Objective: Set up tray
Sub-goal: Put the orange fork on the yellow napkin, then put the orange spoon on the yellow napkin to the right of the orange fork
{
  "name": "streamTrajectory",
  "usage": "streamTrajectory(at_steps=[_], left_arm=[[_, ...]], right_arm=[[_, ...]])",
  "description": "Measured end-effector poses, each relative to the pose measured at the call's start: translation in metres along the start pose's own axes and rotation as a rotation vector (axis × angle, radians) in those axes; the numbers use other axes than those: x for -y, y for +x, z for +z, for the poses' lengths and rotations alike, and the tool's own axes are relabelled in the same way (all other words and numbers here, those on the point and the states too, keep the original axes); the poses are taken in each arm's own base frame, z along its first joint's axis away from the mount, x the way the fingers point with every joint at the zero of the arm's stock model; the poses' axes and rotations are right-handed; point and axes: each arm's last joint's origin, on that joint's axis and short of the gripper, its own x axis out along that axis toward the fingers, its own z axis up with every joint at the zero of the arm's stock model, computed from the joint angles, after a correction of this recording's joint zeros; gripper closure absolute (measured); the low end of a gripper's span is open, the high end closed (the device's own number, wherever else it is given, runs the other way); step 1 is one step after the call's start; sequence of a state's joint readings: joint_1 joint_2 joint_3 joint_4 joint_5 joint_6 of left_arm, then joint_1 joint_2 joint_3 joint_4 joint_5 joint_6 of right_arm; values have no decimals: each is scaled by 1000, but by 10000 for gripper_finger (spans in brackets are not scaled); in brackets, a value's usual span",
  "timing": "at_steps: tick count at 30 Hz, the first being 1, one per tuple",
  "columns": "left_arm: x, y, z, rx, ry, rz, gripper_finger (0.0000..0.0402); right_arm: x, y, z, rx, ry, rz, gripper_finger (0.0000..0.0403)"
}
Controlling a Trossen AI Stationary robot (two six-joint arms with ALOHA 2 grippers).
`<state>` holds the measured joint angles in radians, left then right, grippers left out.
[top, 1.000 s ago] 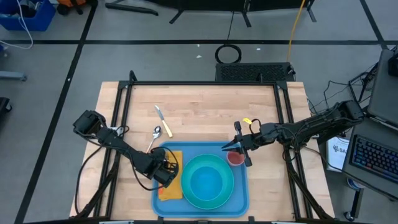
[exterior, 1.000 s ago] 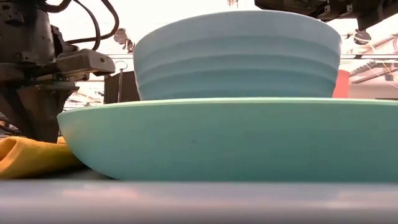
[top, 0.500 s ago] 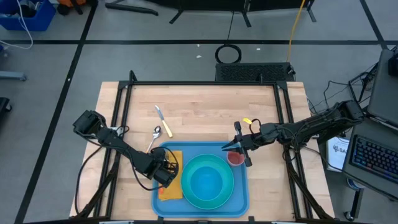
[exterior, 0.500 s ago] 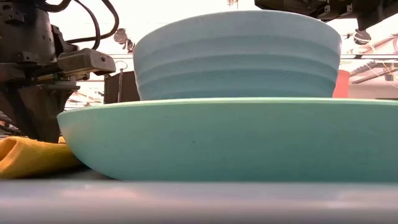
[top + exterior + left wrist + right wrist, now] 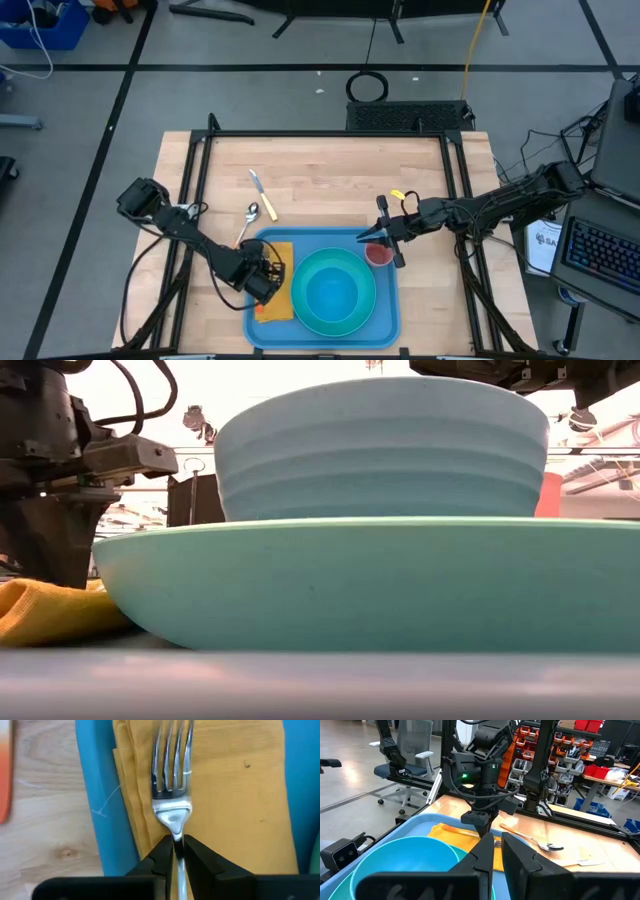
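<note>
The tray [image 5: 385, 322] lay at the bench's [image 5: 320, 170] near edge, where the left pincer [image 5: 176, 851] pinched a fork [image 5: 172, 780] over its yellow napkin [image 5: 275, 300] and the right pincer [image 5: 384, 243], narrow, hovered over its red cup [image 5: 379, 254].

Even overhead light fills the room, and the wooden desk [image 5: 330, 180] looks bright and flat from above, with only soft, short shadows under the arms. Down at desk height the room behind is blown out nearly white, so the bowl [image 5: 380, 450] and plate [image 5: 370, 585] stand against glare, and the near rim of the tray [image 5: 320, 685] is a blurred band. The fork [image 5: 172, 775] shines with sharp highlights on the yellow napkin [image 5: 235, 785]; the nearest dark fingers are soft.
</note>
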<state>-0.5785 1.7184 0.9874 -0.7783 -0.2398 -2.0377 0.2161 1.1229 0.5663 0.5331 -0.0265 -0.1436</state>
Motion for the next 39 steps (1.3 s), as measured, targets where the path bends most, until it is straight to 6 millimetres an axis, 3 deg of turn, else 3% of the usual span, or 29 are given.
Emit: streamTrajectory(at_steps=[10, 18, 32, 39], left_arm=[[0, 0, 0, 14, 35, -9, 291], [-2, -6, 1, 29, 91, -27, 277], [-8, -59, 27, 335, 242, -273, 277], [-1, -66, 31, 454, 374, -340, 277]], right_arm=[[0, 0, 0, 0, 0, 0, 374], [0, 0, 0, -1, 0, 0, 374], [0, 0, -1, -8, -2, 1, 374], [0, 0, -1, -8, -9, -2, 374]])
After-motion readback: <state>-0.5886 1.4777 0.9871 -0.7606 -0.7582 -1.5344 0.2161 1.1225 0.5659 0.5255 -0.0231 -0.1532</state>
